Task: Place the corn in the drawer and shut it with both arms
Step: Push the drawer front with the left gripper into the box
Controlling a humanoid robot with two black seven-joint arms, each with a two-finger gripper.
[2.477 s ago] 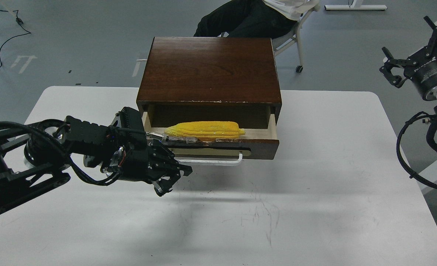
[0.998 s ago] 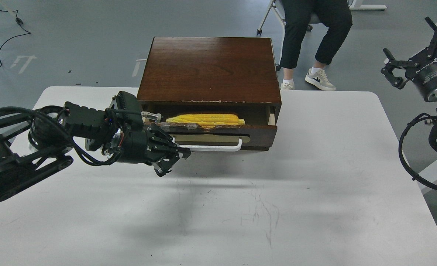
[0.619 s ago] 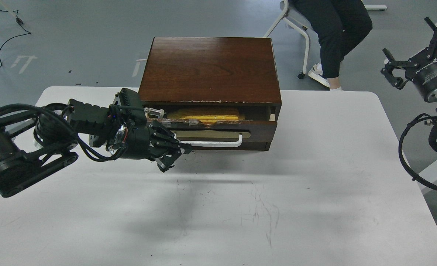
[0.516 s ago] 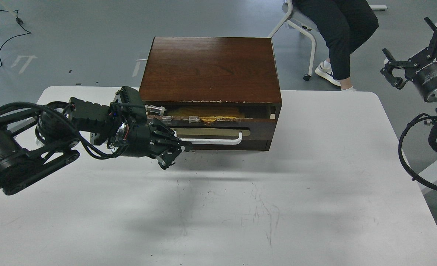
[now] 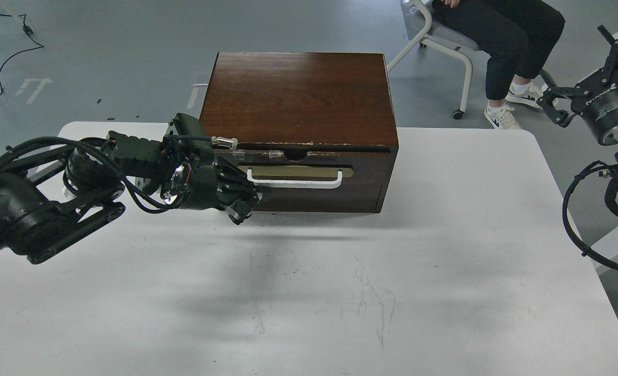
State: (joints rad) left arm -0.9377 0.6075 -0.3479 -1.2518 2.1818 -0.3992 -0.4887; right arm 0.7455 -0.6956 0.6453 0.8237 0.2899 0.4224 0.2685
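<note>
The dark brown drawer [image 5: 364, 180] is pushed in almost flush with its cabinet [image 5: 298, 96]. Its white bar handle [image 5: 293, 183] faces me on the tan plate. The corn is hidden inside. My left gripper [image 5: 246, 204] is closed and empty. It sits low against the drawer front, just below the left end of the handle. My right gripper [image 5: 580, 73] is open and empty, raised far off to the right beyond the table's edge.
The cabinet stands at the back middle of the white table [image 5: 444, 261]. A seated person [image 5: 502, 31] on a white chair [image 5: 434, 36] is behind it at the right. Cables hang from my right arm [image 5: 575, 209].
My left gripper pushed the drawer front back and the drawer slid almost shut. The corn went out of sight inside. The person on the chair rolled to the right. My right arm stayed put.
</note>
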